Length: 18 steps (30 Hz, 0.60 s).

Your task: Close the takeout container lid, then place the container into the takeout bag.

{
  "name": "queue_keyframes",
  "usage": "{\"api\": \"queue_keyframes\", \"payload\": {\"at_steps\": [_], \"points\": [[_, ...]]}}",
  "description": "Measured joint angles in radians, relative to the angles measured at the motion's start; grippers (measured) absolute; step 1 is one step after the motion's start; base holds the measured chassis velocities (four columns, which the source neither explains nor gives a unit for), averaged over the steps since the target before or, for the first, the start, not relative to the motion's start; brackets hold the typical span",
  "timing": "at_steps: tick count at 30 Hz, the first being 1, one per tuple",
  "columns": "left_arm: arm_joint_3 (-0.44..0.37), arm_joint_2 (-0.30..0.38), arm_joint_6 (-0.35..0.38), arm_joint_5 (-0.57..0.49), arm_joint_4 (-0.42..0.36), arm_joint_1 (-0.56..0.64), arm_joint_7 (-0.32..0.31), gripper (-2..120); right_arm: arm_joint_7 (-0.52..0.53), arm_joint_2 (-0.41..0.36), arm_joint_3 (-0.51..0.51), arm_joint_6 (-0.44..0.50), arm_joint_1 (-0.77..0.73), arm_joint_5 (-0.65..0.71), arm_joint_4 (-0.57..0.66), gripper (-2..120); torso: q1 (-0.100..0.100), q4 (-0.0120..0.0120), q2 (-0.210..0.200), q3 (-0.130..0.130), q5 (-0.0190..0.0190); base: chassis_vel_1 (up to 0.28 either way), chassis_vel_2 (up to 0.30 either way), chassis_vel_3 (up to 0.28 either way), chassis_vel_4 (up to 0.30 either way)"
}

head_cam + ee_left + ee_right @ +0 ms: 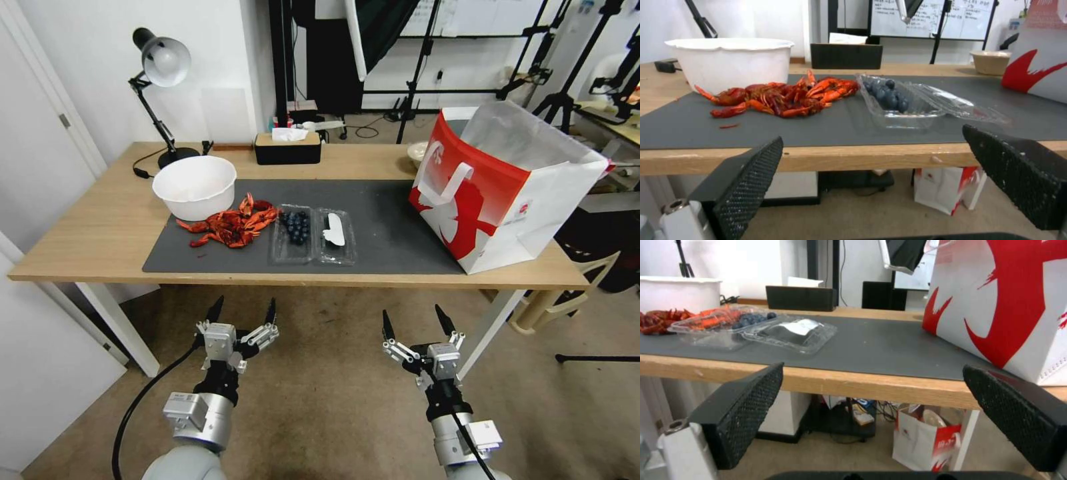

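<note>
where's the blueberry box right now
The takeout container lies open on the dark mat, mid-table, just right of the crayfish and left of the bag.

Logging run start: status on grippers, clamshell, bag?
Left gripper, right gripper open, below table edge. Clear plastic clamshell open flat on grey mat. Red-white paper bag upright, right. Red crayfish pile beside clamshell.

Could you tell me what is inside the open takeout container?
The container lies open on the mat. Dark blue berries sit in its tray half; the lid half holds nothing, just a white sticker. Anything beneath the berries is hidden.
</note>
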Motion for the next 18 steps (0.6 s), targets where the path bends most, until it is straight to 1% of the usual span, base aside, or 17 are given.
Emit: {"api": "queue_keyframes", "payload": {"at_steps": [12,14,15,16,17,18], "points": [[0.0,0.001,0.0,0.001,0.016,-0.005,0.003,100,0.003,0.005,-0.015,-0.014,-0.002,0.001,-0.002,100,0.0,-0.0001,0.0,0.0,-0.0001,0.0,0.0,0.0,0.0],[-0.001,0.001,-0.004,0.001,0.02,-0.005,0.001,100,0.003,0.009,-0.046,-0.044,0.005,0.033,0.007,100,0.0,-0.0001,0.0,0.0,-0.0003,0.0,0.0,0.0,0.0],[-0.001,0.001,-0.008,0.001,0.023,-0.005,0.0,100,-0.003,0.01,-0.064,-0.061,0.018,0.067,0.01,100,0.0,-0.0003,0.0,0.0,0.0,0.0,0.0,0.0,0.0],[-0.001,0.001,-0.011,0.001,0.024,-0.005,-0.001,100,-0.013,0.008,-0.088,-0.094,0.047,0.139,0.02,100,0.0,-0.0002,0.0,0.0,-0.0001,0.0,0.0,0.0,0.0],[-0.001,0.001,-0.011,0.001,0.024,-0.005,-0.001,100,-0.013,0.008,-0.088,-0.094,0.047,0.139,0.02,100,0.0,-0.0002,0.0,0.0,-0.0001,0.0,0.0,0.0,0.0],[-0.002,0.001,-0.012,0.001,0.024,-0.004,-0.001,100,-0.015,0.007,-0.097,-0.11,0.061,0.174,0.026,100,0.0,-0.0002,0.0,0.0,-0.0001,0.0,0.0,0.0,0.0]]}}
